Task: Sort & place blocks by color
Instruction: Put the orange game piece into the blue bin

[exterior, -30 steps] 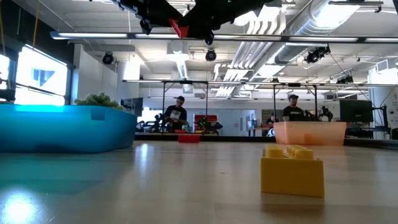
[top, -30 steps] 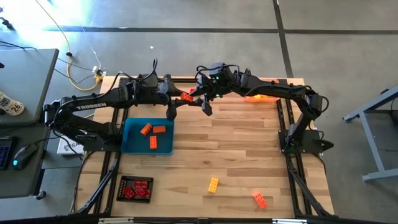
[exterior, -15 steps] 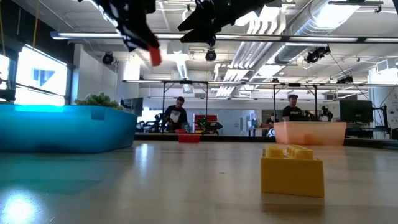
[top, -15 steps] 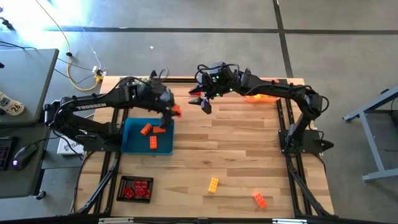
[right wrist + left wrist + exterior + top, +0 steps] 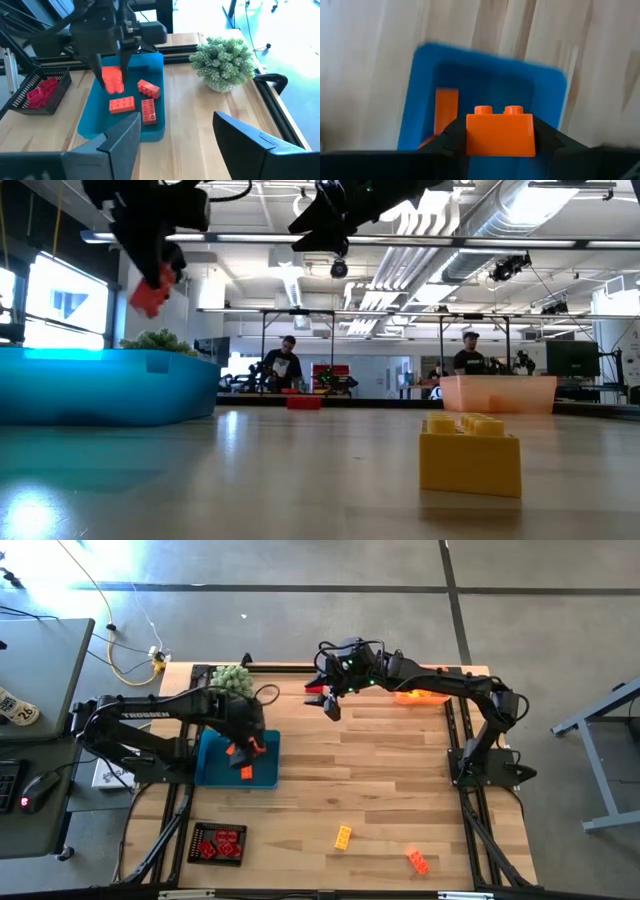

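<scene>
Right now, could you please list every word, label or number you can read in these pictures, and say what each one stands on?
"TROSSEN": white letters along the left arm, in the high view.
A white tag on the desk at the picture's left edge carries dark marks, too small to read.
Nothing legible on the blocks, the blue tray or in the room behind.

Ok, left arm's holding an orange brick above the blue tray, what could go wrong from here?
The left gripper holds the orange brick well above the blue tray; dropped from there it might bounce off the three orange bricks already inside, or over the rim. In the high view the brick seems near the tray's right edge, so it could miss. The right gripper hangs open nearby, with little risk of a clash.
</scene>
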Controlling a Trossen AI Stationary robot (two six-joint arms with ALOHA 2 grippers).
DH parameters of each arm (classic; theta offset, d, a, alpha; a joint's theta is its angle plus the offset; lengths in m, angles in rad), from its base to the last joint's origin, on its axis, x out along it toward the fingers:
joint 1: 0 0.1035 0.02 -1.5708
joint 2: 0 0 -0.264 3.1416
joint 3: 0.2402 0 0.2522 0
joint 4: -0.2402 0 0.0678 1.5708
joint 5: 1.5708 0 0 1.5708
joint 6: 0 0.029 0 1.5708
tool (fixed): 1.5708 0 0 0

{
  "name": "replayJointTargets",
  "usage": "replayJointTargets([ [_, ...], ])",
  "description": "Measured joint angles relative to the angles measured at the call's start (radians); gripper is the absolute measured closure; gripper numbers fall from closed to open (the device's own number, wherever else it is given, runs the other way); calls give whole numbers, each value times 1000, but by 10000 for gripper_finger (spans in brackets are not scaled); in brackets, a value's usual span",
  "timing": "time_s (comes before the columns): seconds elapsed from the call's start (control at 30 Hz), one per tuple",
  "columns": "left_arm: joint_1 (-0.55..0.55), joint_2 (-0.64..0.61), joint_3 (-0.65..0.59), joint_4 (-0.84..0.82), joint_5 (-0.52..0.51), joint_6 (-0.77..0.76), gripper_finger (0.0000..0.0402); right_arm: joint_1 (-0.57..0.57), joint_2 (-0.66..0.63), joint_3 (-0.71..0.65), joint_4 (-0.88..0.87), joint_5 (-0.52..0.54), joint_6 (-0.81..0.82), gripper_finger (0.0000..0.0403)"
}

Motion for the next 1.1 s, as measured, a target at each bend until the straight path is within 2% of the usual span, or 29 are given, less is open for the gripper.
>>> replayJointTargets([
  [0.17, -40, 0, -2, -98, -9, -24, 287, -2, 0, 0, -1, 0, 15, 166],
  [0.37, -79, 15, -2, -115, -27, -44, 287, -2, 0, 0, -1, 0, 15, 166],
  [0.7, -109, 111, -98, 16, -34, -54, 287, -2, 0, 0, -4, 0, 15, 166],
  [0.9, -106, 168, -102, 31, -35, -9, 286, -2, 0, 0, -9, 0, 5, 166],
  [1.1, -104, 230, -102, 54, -35, 24, 244, -2, 0, 0, -24, 0, 5, 166],
])
